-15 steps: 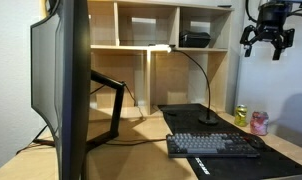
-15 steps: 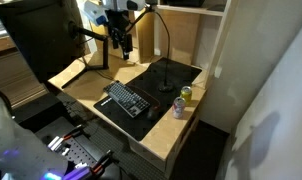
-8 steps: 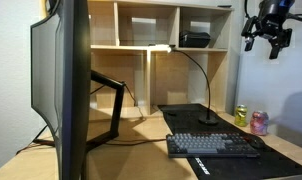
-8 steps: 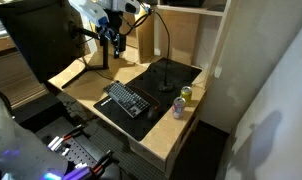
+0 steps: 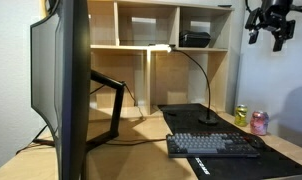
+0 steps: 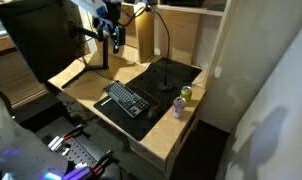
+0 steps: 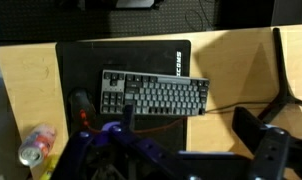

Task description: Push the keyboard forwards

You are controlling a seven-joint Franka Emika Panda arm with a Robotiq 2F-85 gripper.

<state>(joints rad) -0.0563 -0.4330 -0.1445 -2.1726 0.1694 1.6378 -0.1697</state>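
Note:
The keyboard (image 5: 216, 145), compact with dark keys, lies on a black desk mat (image 5: 281, 150) near the desk's front edge. It also shows in an exterior view (image 6: 128, 98) and in the wrist view (image 7: 154, 95). My gripper (image 5: 267, 38) hangs high in the air, well above the desk, and shows in both exterior views (image 6: 114, 44). In the wrist view my gripper (image 7: 191, 135) is open and empty, its fingers (image 7: 256, 130) spread wide, with the keyboard far below it.
A green can (image 5: 241, 115) and a pink can (image 5: 259, 122) stand on the bare wood beside the keyboard. A gooseneck lamp (image 5: 209, 118) stands behind it. A large monitor (image 5: 61, 80) fills one side, with wooden shelves (image 5: 171, 30) at the back.
My gripper has risen steadily higher above the desk. The keyboard and the cans have not moved.

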